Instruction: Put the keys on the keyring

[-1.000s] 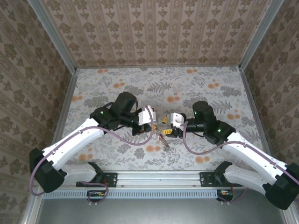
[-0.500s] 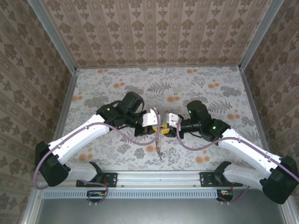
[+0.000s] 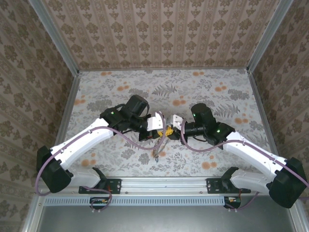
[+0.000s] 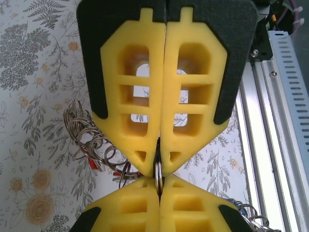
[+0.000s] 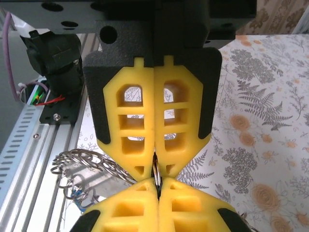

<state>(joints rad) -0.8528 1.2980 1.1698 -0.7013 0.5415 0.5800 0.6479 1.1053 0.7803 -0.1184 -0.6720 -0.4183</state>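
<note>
A: Yellow ribbed pads shut tight on both sides. Left gripper (image 4: 159,166) and right gripper (image 4: 159,187) meet tip to tip, each nipping the same thin dull-grey metal keyring (image 4: 158,174), seen edge-on btw the tips. Biggest risk?

B: Slip. Each grip has only a sliver of wire at the very pad tips. Any pull or twist w/o sync prob pops the ring out of one side. Then the lot drops onto the floral-print tabletop (image 3: 207,92).

A: The lot = that tangle of silvery wire loops (image 4: 87,140) hanging just beside the left pads?

B: Yes, same tangle shows from the right wrist cam. Red flecks (image 4: 94,164) in it are prob heads of the small silvery keys w/ coloured plastic heads. Too jumbled to tell which keys are threaded. Second risk: a loop snags a pad corner when either wrist turns.

A: Arm pose?

B: From above, white left arm (image 3: 87,140) and white right arm (image 3: 251,152) reach inward from the near edge, elbows out. The wrists are bent so the grippers face each other over mid-table. The loops dangle under the meeting point; can't tell if the end touches the table. Purple cables (image 3: 140,147) sag near the hanging loops and could catch too.
</note>
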